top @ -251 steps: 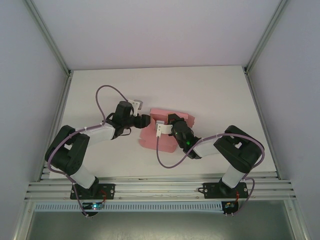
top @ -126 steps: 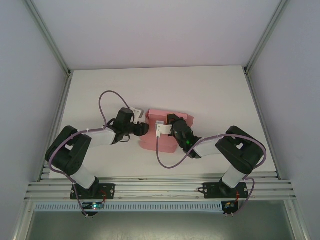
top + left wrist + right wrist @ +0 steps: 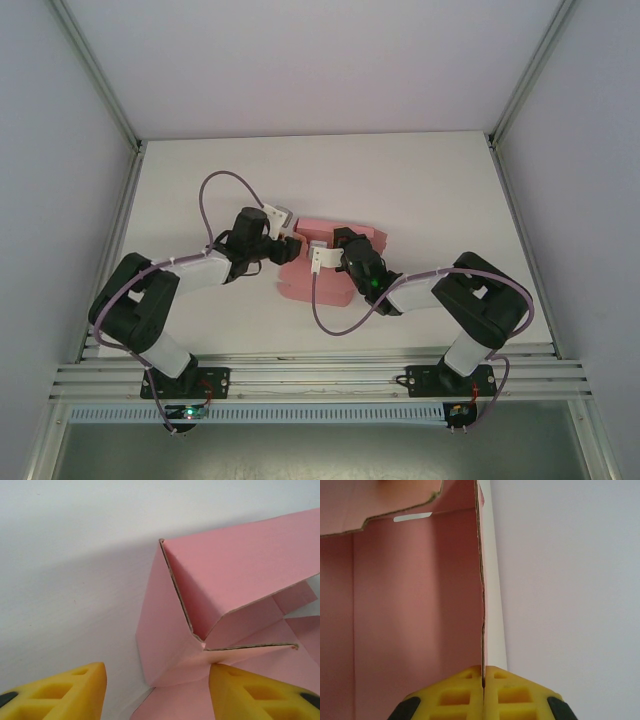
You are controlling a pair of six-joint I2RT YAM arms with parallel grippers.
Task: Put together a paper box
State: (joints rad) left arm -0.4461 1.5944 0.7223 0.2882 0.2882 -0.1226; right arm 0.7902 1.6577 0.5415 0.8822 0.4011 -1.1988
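The right gripper (image 3: 483, 679) is clamping tight on a thin upright wall of the paper box (image 3: 415, 605). The card's edge is running straight up from between its yellow pads at the bottom centre of the right wrist view. Overhead, it is sitting at the centre of the frame, over the middle of the pink card, which is lying on the white table (image 3: 430, 190).

The left gripper (image 3: 157, 686) is standing about half open. Its yellow fingers (image 3: 65, 690) are showing at the two bottom corners of the left wrist view, with the lower corner of a folded panel between them and nothing pinched. In the overhead view it is nosing up against the card's left edge, just left of centre.

The work is looking only partly done. One wall is standing and an end panel is folding up into a wedge, but other flaps are lying splayed and untucked. By my judgement, closing the sides and ends is what is remaining.

Compared with a second ago, the left gripper is sitting in almost the same place in the overhead frame. It has turned a little at the card's left edge. The right gripper and the card are staying much where they were.
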